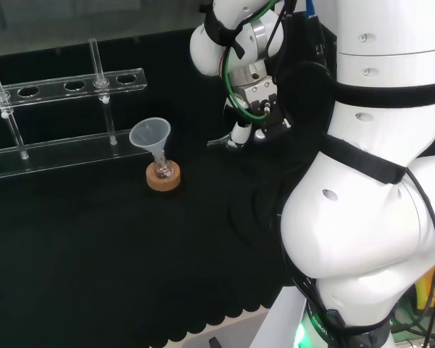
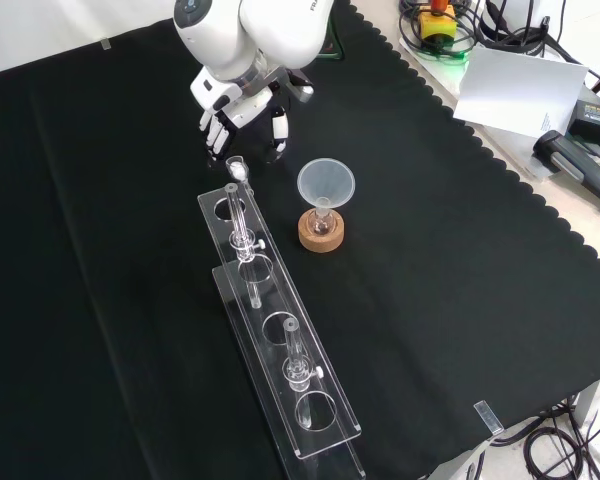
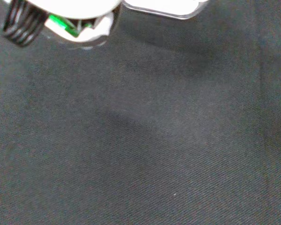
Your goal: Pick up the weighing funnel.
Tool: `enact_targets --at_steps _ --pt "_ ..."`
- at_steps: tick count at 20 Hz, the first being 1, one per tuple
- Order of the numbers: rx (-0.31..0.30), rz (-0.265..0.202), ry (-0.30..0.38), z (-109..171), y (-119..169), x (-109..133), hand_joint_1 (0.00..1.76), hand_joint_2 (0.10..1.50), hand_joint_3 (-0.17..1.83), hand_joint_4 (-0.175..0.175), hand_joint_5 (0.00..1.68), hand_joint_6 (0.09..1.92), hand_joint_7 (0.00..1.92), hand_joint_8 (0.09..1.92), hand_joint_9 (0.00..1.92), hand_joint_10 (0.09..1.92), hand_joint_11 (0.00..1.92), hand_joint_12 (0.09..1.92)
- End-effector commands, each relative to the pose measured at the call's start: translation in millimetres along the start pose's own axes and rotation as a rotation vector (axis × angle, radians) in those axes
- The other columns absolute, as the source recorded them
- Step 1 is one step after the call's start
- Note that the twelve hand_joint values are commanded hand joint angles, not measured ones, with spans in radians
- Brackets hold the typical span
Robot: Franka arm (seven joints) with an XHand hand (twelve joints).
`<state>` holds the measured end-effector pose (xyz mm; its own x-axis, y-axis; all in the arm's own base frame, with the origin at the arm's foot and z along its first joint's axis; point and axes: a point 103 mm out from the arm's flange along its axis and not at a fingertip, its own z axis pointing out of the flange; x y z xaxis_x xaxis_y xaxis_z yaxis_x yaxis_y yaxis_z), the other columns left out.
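Black cloth (image 2: 460, 280) covers most of the bench. At its far side, seen from the front, the white arm's black and white hand (image 2: 238, 105) hangs low with its fingers (image 2: 216, 128) pointing down at the fabric. They are partly bent and relaxed, and the thumb (image 2: 280, 125) stands apart from them; we see the hand unclenched and grasping nothing. In the head view we make out the small clear weighing funnel (image 1: 219, 143) lying on the cloth right at the fingertips, its pointed end turned away from the hand. Whether a fingertip touches it we cannot tell. Beyond it on that side of the hand, near but apart, stands the big clear cone-shaped funnel (image 2: 326, 183), mouth up, its stem in a small glass flask (image 2: 322, 226) seated on a round cork ring (image 2: 320, 240). Just below the fingers in the front view, a long clear plastic rack (image 2: 330, 432) with round holes begins and runs away from the hand, carrying thin upright glass tubes (image 2: 242, 225). Past the palm, the wrist camera looks on dark weave.
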<state>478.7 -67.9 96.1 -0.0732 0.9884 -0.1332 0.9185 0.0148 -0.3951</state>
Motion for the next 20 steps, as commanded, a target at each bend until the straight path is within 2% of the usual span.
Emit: enact_targets --at_steps 1,4,12,13,15,20 --pt "-0.016 0.007 0.003 2 4 -5 0.96 0.54 0.65 -0.034 0.63 0.5 0.52 0.68 0.84 0.45 0.54 1.27" --pt "-0.026 0.013 0.0 6 6 -9 0.96 0.54 0.66 -0.032 0.63 0.62 0.53 0.69 0.85 0.45 0.55 1.26" --pt "-0.031 0.019 -0.005 14 12 -5 0.97 0.54 0.67 -0.03 0.65 0.73 0.54 0.69 0.86 0.46 0.57 1.26" --pt "-0.035 0.014 0.011 16 12 -15 0.97 0.54 0.67 -0.03 0.65 0.74 0.54 0.69 0.86 0.45 0.57 1.26" --pt "-0.039 0.012 0.012 17 13 -20 0.97 0.54 0.67 -0.031 0.64 0.75 0.54 0.69 0.87 0.46 0.57 1.26" --pt "-0.039 0.024 -0.006 15 17 -8 0.96 0.54 0.68 -0.034 0.63 0.76 0.54 0.69 0.87 0.46 0.57 1.26"
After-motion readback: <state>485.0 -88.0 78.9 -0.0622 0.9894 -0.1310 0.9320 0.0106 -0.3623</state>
